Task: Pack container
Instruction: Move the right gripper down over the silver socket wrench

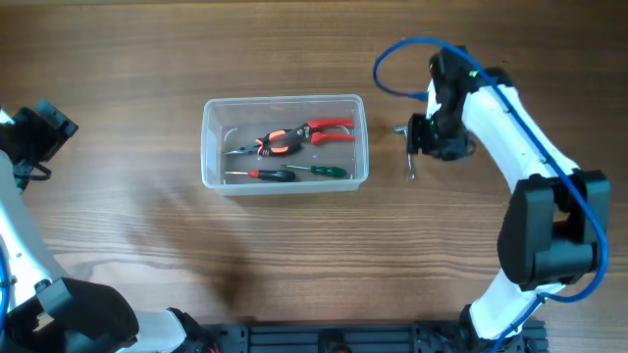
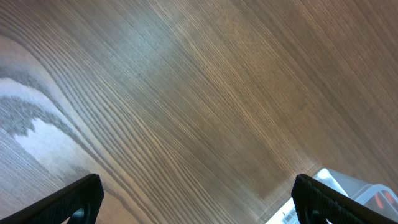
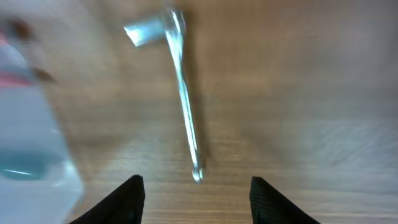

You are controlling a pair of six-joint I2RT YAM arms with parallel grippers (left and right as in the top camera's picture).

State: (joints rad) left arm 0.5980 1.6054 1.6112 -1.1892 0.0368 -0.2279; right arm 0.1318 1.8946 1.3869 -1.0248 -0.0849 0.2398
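A clear rectangular plastic tub (image 1: 285, 99) sat in the middle of the wood-grain counter (image 1: 147, 245), holding red-handled pliers (image 1: 299, 135), a green-handled screwdriver (image 1: 329, 171) and a second screwdriver (image 1: 267, 175). Just to its right, the right hand (image 3: 196, 183) hung spread and empty above a silver L-shaped metal key (image 3: 183, 99). The left hand (image 2: 199, 196), well apart from the tub, gaped wide, gripping nothing.

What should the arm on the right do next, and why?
Probably lower the right claw onto the silvery L-shaped tool and close on it. The claw hangs open over the tool, which lies on the table outside the container, where pliers and screwdrivers already sit.
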